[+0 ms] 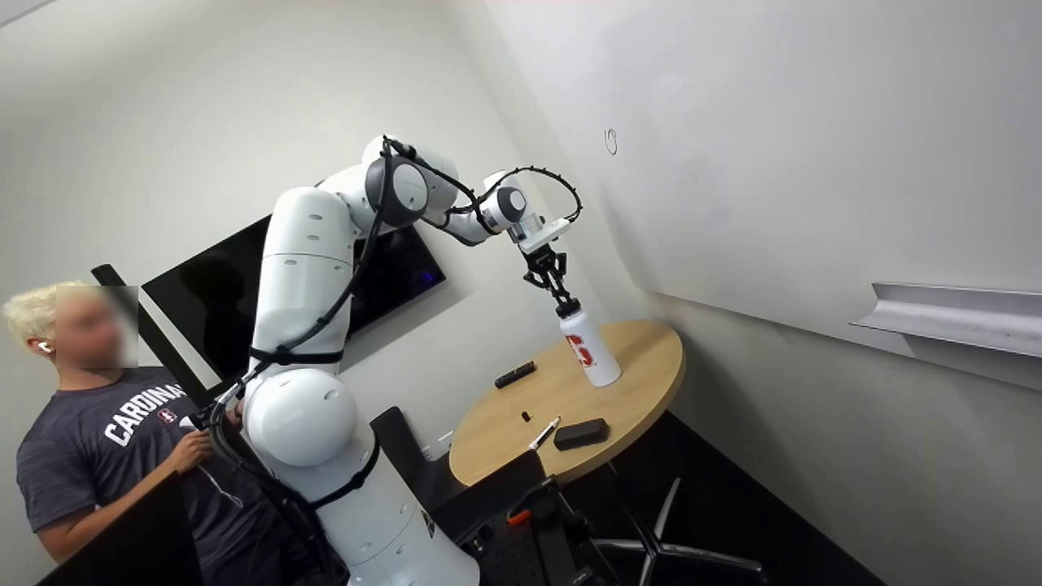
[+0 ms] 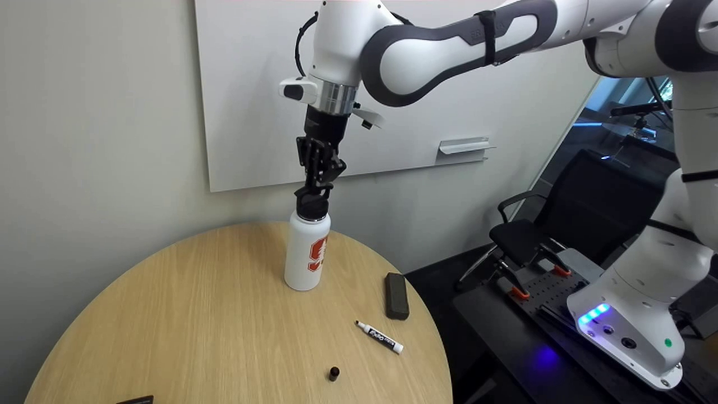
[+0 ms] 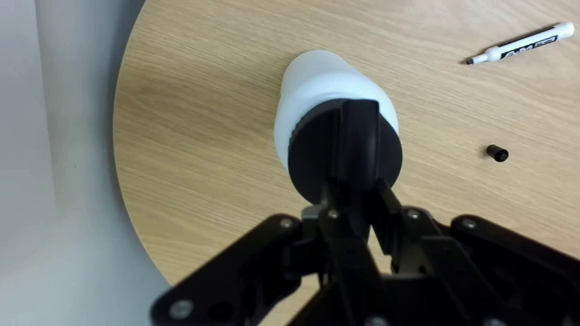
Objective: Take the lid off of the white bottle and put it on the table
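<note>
The white bottle [image 1: 598, 358] stands upright on the round tan table [image 2: 196, 314] and bears a red print. It also shows in an exterior view [image 2: 303, 255] and from above in the wrist view [image 3: 308, 74]. Its lid [image 3: 312, 156] is a round black cap with a raised black handle loop across the top. The lid [image 2: 312, 209] sits on the bottle's neck, with a shiny band at its lower edge. My gripper [image 3: 355, 188] is above the lid, its fingers closed on both sides of the handle loop. The fingertips' contact is dark and partly hidden.
A white marker [image 2: 379, 336], a small black marker cap [image 2: 334, 373] and a dark eraser [image 2: 397, 296] lie on the table. A black remote [image 1: 514, 374] lies near its edge. A wall and whiteboard [image 2: 252, 112] stand close behind the bottle. A person [image 1: 122, 431] stands beyond the arm.
</note>
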`<state>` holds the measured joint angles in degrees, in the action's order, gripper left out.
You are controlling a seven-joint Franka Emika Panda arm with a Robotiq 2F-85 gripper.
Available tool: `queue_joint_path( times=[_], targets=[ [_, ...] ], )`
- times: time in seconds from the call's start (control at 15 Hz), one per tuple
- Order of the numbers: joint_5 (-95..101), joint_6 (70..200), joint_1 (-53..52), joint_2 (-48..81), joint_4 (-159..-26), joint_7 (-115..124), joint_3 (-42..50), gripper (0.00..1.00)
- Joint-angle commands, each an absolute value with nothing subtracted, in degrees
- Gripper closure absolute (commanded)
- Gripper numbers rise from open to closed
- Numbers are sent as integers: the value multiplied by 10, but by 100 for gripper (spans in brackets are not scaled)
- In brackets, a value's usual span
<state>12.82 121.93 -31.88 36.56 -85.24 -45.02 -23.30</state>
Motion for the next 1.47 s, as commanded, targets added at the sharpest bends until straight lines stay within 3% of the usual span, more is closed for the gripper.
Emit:
queue_joint_path(
  times=[0.0, 0.47, 1.07, 1.4],
  targets=[
    [149, 1210, -328, 338, -859, -445, -229, 90],
    [159, 1231, -326, 281, -892, -426, -225, 90],
    [131, 1360, -257, 111, -1123, -252, -226, 90],
    [133, 1435, -237, 93, -1238, -141, -214, 90]
  ],
)
